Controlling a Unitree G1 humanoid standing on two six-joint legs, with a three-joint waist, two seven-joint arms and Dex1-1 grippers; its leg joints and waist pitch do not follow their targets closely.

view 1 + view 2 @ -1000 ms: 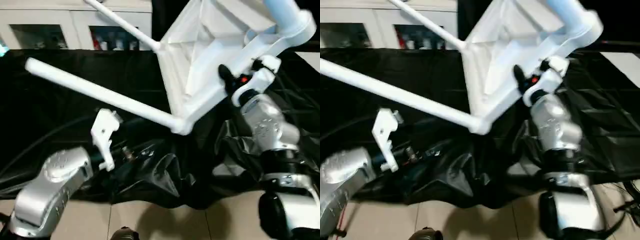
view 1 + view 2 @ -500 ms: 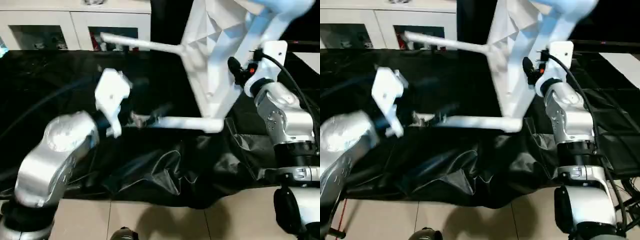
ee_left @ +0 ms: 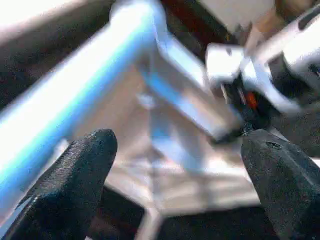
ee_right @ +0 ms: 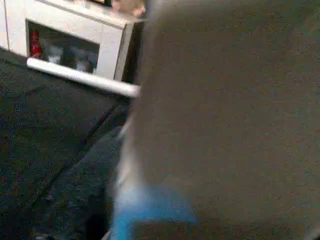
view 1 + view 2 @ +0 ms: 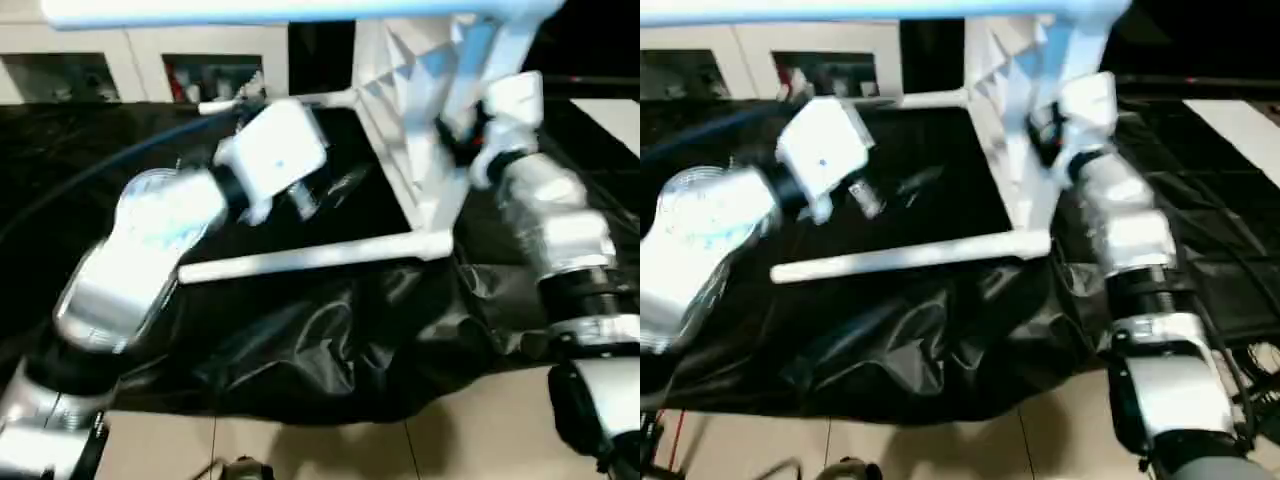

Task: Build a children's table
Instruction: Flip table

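Our left tool (image 3: 175, 185) has its two black fingers (image 3: 70, 185) spread wide apart with nothing between them, pointed toward the white plastic rectangular tabletop with the ribbed underside (image 5: 420, 80). Our right tool (image 5: 468, 140) sits against the tabletop's near edge, but we cannot tell whether its fingers grip it or stand free. The tabletop is tipped up on edge above the black-draped worktop (image 5: 330, 340), its ribbed side facing our left arm. One long white round tapered leg (image 5: 300, 257) runs out level from the lower corner socket toward our left, just above the black cloth; a second leg (image 5: 290, 99) runs out the same way from the far corner, and a third (image 5: 250, 10) crosses the top of the head view. Behind the worktop stands a white glass-door cabinet (image 5: 150, 65).
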